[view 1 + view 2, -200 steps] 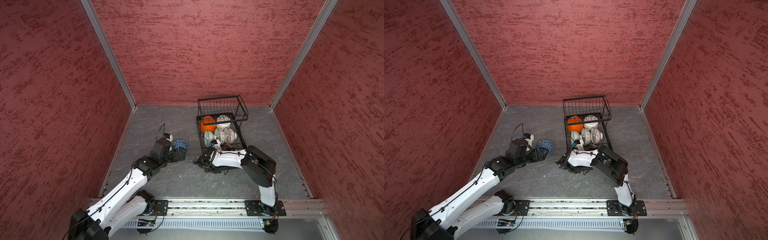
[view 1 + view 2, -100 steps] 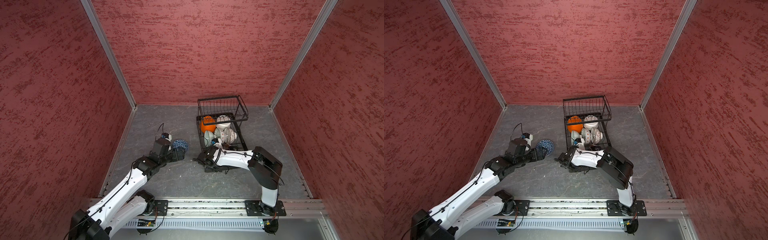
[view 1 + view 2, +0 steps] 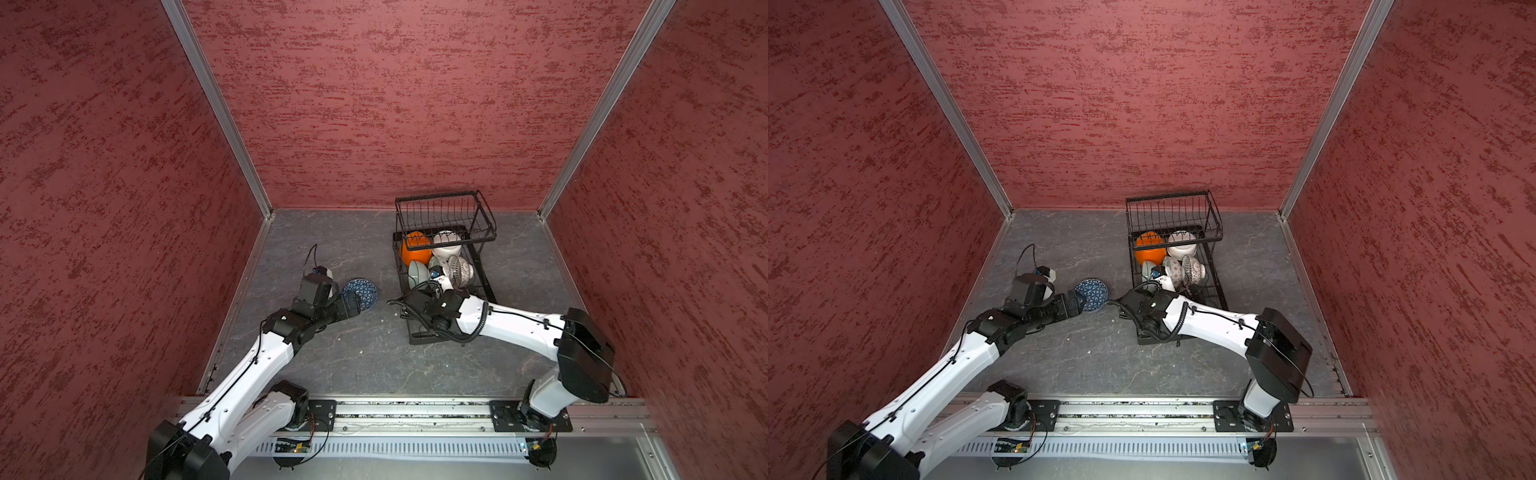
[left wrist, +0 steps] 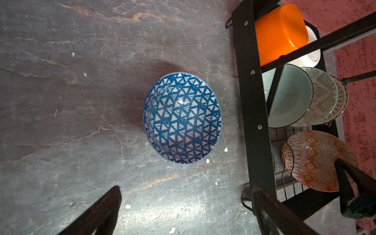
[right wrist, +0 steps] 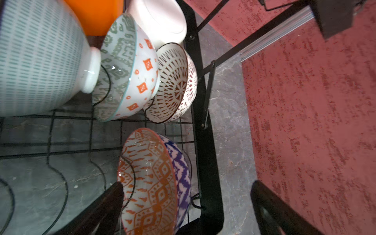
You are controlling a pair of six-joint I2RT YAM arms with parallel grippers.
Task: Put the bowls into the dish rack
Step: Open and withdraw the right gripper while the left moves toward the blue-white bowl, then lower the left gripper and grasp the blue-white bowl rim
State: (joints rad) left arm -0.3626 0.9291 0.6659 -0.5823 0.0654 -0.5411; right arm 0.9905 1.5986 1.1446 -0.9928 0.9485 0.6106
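Observation:
A blue-patterned bowl (image 3: 360, 293) (image 3: 1092, 294) (image 4: 182, 118) sits upright on the grey table, left of the dish rack (image 3: 486, 232) (image 3: 1214, 224). My left gripper (image 3: 347, 305) (image 4: 186, 186) hovers open just short of it, nothing between its fingers. My right gripper (image 3: 442, 286) (image 5: 187, 183) is open over the rack's near end. A red-orange patterned bowl (image 5: 148, 183) (image 4: 313, 160) stands on edge in the dividers there, one finger (image 5: 114, 203) against its inside. Farther back stand the plain orange (image 3: 413, 249), white (image 3: 446, 245), grey-green (image 5: 36, 61) and two patterned bowls (image 5: 175, 81).
The rack's raised wire basket (image 3: 444, 212) stands over its far end, close to the back wall. Red walls enclose the table on three sides. Bare rack dividers (image 5: 57, 173) lie beside the red-orange bowl. White crumbs dot the table near the blue bowl.
My right gripper has opened and let go of the red-orange patterned bowl, which now stands in the rack. The left arm has hardly moved.

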